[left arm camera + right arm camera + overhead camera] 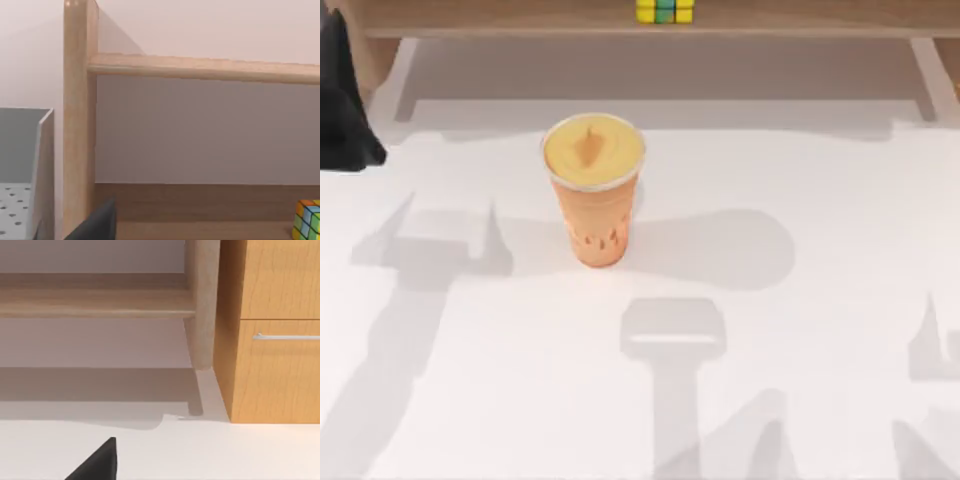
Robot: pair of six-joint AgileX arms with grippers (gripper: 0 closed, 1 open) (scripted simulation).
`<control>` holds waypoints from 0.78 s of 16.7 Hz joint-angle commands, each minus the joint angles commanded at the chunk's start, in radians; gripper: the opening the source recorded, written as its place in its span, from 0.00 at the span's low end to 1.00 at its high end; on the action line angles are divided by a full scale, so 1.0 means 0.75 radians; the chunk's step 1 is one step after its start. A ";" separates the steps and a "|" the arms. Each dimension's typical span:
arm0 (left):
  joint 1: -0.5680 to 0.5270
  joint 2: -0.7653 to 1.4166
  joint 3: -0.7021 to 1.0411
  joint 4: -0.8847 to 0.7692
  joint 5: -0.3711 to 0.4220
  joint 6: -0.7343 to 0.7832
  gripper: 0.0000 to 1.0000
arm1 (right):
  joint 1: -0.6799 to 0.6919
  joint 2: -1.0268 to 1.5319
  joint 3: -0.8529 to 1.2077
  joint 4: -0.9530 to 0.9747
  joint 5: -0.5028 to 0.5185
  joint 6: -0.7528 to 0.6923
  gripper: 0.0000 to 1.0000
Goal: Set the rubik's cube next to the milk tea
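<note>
Dark finger tips edge both wrist views, and I cannot tell whether either gripper is spread or closed; the left arm (345,95) sits at the table's far left. Well apart, the rubik's cube (665,10) rests on the wooden shelf (520,18) behind the milk tea (593,185), which stands upright on the white table (800,400).

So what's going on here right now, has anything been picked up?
Nothing is held yet. The rubik's cube sits on the wooden shelf at the back of the table, well apart from the milk tea, which stands upright on the white table. The left arm is at the table's far left edge.
</note>
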 joint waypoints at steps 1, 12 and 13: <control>-0.052 0.139 0.089 0.053 -0.037 0.000 1.00 | 0.000 0.000 0.000 0.000 0.000 0.000 1.00; -0.473 1.724 0.936 0.608 -0.500 0.031 1.00 | 0.000 0.000 0.000 0.000 0.000 0.000 1.00; -0.491 1.830 0.987 0.649 -0.535 0.035 1.00 | 0.000 0.000 0.000 0.000 0.000 0.000 1.00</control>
